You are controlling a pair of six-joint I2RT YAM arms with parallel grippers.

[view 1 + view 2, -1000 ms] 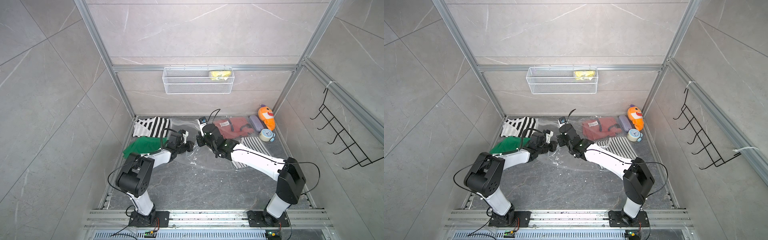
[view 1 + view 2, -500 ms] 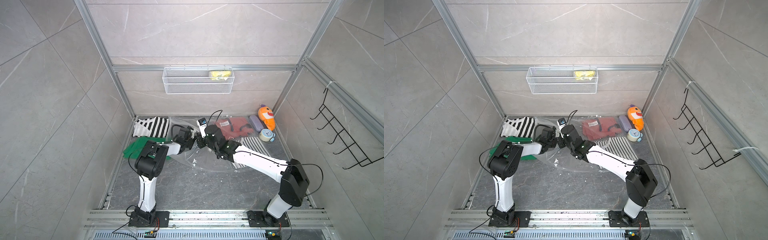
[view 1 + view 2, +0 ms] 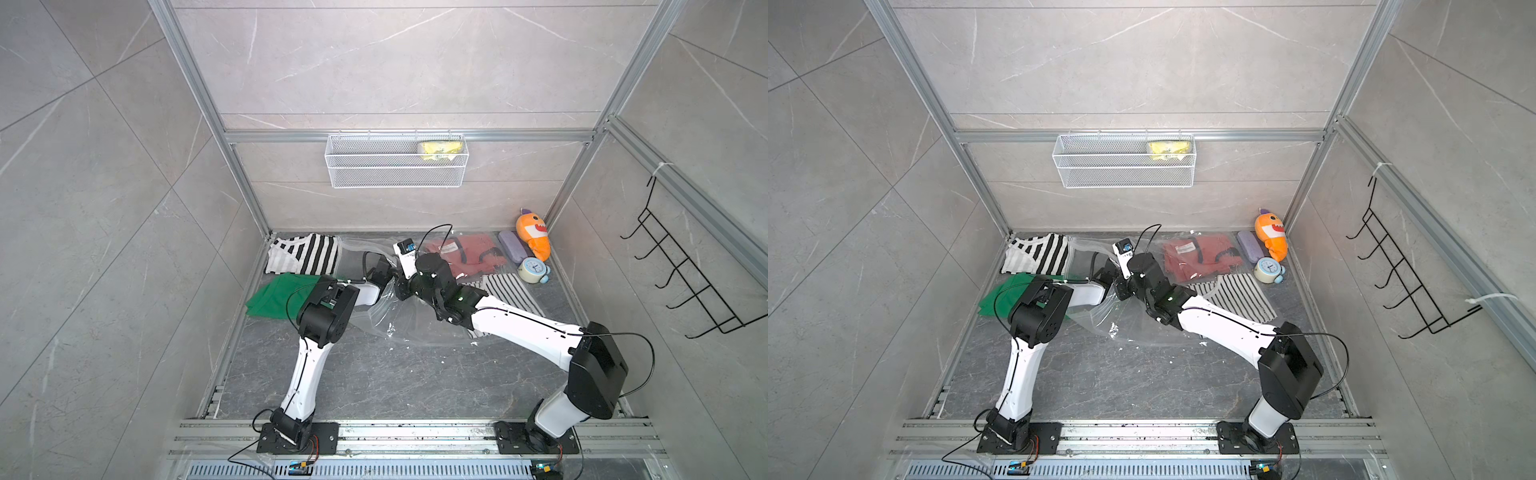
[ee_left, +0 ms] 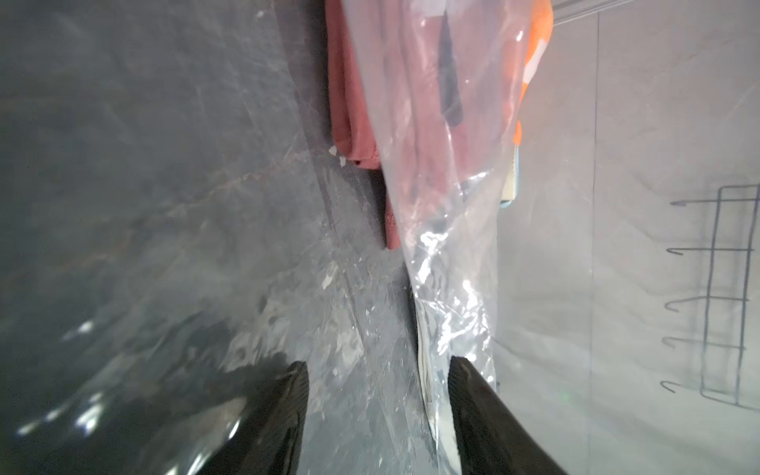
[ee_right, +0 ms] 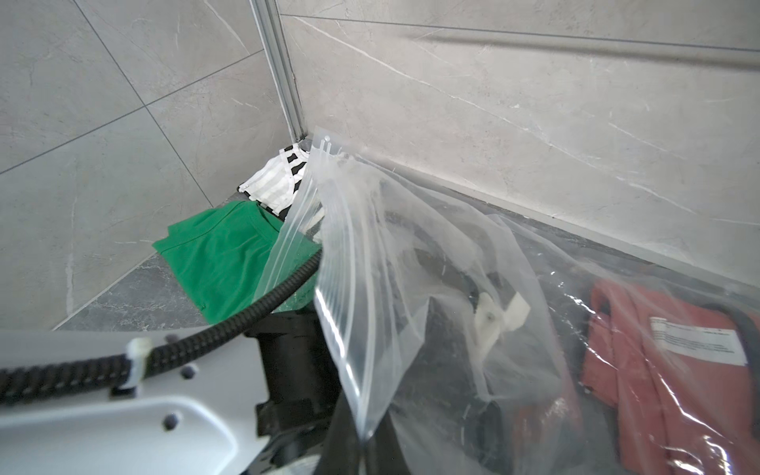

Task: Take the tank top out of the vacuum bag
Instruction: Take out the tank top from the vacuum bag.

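The vacuum bag (image 3: 386,322) (image 3: 1100,322) is clear crinkly plastic lying across the back of the floor. My right gripper (image 5: 362,446) (image 3: 400,289) is shut on its zip-seal edge (image 5: 329,230) and holds that edge up, so the mouth gapes. My left gripper (image 4: 376,364) (image 3: 380,268) reaches in through the mouth. Its jaws stand open with only plastic film between them. The tank top (image 4: 357,103) (image 5: 658,370) (image 3: 461,257) (image 3: 1196,257), red with dark straps and a white label, lies flat inside the bag, a short way beyond the left fingertips.
A black-and-white striped shirt (image 3: 303,253) and a green shirt (image 3: 270,297) lie at the back left, outside the bag. A thin-striped garment (image 3: 511,291), a small clock (image 3: 532,270), a purple case (image 3: 513,245) and an orange plush (image 3: 534,235) crowd the back right. A wire basket (image 3: 395,166) hangs on the back wall.
My left arm has swung its elbow forward and down and pushed its gripper deeper into the bag towards the red garment, with the jaws opening wider. My right gripper keeps its pinch on the bag's edge.
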